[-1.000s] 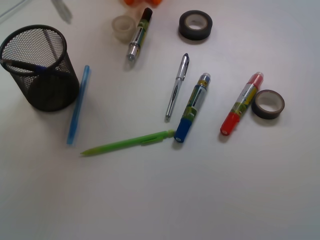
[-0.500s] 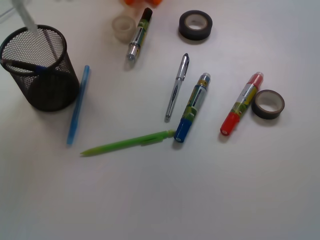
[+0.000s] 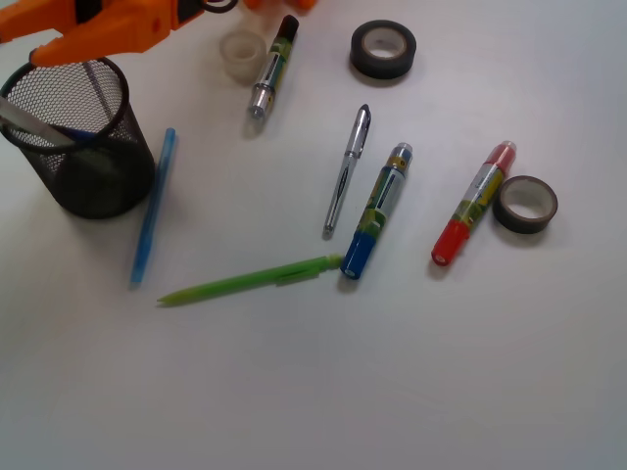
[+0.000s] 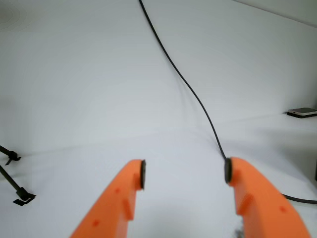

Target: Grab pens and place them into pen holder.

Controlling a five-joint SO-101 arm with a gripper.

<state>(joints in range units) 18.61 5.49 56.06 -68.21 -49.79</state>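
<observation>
The black mesh pen holder (image 3: 83, 147) stands at the far left. A white/clear pen (image 3: 27, 121) and a dark blue pen (image 3: 80, 137) lean inside it. On the table a light blue pen (image 3: 152, 208) lies just right of the holder. Further right are a lime green pen (image 3: 250, 279) and a silver pen (image 3: 347, 174). My orange gripper (image 3: 24, 44) hovers above the holder's back rim. In the wrist view the gripper (image 4: 184, 173) is open, with only white surface between its fingertips (image 4: 141, 174).
Thick markers lie around: blue-ended (image 3: 376, 213), red-ended (image 3: 474, 202), black-ended (image 3: 272, 67). Dark tape rolls sit at the top (image 3: 384, 49) and right (image 3: 525, 204), and a clear roll (image 3: 242, 54) lies beside the black-ended marker. A black cable (image 4: 188, 84) crosses the wrist view.
The white/clear pen moved left through the air and now rests inside the holder. My gripper has come into the front view above the holder, open.
</observation>
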